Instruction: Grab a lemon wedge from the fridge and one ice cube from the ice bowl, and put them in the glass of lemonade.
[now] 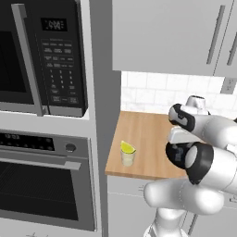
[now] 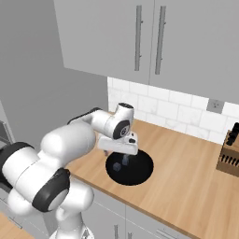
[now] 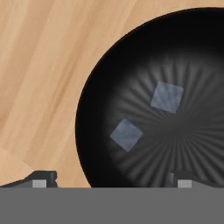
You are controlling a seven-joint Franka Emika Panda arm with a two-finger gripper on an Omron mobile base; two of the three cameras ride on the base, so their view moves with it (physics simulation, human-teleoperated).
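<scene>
Light is even and soft in all 3 views, with no single lamp apparent. The wooden counter (image 2: 186, 163) is bright and matte, without glare. The arm casts only a faint shadow on it. The black ice bowl (image 3: 166, 105) is the darkest area; in the hand view pale radial streaks fan across its inside, and the 2 ice cubes (image 3: 167, 96) read as flat grey squares with soft edges. Rendering is slightly soft overall, with jagged edges on cabinet handles (image 2: 138, 37). No edge distortion shows.

Wooden counter (image 2: 196, 168), black ice bowl (image 2: 140, 172) resting on it, glass of lemonade (image 1: 127, 158) near its front edge, knife block (image 2: 229, 158) at the wall
</scene>
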